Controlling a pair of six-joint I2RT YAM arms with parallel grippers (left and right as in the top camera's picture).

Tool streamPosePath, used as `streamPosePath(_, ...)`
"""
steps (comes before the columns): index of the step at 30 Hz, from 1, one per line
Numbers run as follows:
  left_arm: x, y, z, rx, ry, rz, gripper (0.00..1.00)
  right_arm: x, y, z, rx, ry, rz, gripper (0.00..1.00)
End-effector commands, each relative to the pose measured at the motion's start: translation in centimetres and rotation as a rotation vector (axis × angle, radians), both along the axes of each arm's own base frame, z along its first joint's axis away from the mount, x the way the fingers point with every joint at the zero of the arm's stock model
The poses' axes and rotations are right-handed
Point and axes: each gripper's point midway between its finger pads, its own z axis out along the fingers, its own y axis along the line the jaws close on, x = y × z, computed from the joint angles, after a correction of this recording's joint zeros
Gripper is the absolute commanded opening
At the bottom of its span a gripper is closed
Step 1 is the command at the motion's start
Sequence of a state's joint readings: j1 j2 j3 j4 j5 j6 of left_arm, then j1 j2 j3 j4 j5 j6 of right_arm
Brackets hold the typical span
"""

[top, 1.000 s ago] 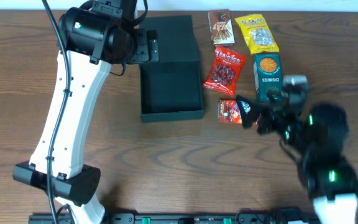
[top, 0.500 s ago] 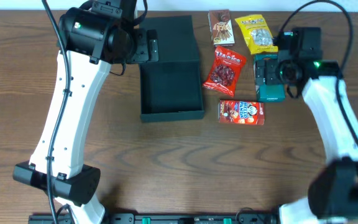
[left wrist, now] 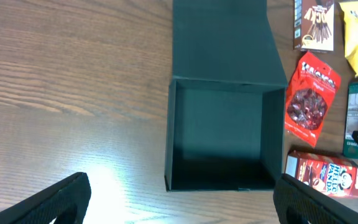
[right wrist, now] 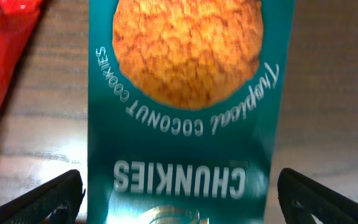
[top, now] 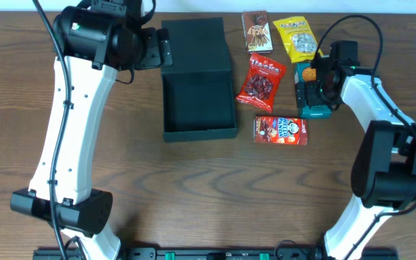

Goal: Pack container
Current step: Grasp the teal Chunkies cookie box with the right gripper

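Note:
The container (top: 199, 101) is a dark teal-black box at the table's back middle, empty, with its flap lid (top: 196, 43) folded back flat. It also shows in the left wrist view (left wrist: 219, 130). My left gripper (top: 162, 50) hovers open and empty by the lid's left edge; its fingers (left wrist: 185, 205) spread wide by the box's back left corner. My right gripper (top: 316, 92) is open over a teal cookie carton (top: 311, 110) with an orange circle. In the right wrist view the fingers (right wrist: 179, 208) straddle the carton (right wrist: 179, 93) without closing on it.
Right of the container lie a red snack bag (top: 262, 81), a red carton (top: 280, 131), a brown packet (top: 256, 32) and a yellow bag (top: 298, 39). The left arm's white links rise along the table's left side.
My right arm has come down low over the teal carton. My left arm has shifted slightly left. No snack has moved.

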State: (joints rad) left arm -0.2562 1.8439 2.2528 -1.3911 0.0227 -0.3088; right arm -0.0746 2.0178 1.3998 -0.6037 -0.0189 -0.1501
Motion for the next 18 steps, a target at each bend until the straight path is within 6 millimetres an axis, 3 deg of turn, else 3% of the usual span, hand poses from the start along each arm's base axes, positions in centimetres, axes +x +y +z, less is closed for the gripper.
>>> streamPosePath(1,0.2,0.8,0.1,0.015,-0.006,0.005,0.95,1.4,0.0,0.4,0.003,-0.04,0.024,0.99)
streamPosePath(12,0.5,1.5,0.1,0.014,-0.009,0.023,0.95,2.8,-0.1,-2.6,0.012,-0.052,0.0,0.99)
streamPosePath(18,0.5,2.0,0.1,0.037,-0.013,0.036,0.95,3.0,-0.1,-2.0,0.02,-0.053,-0.021,0.83)
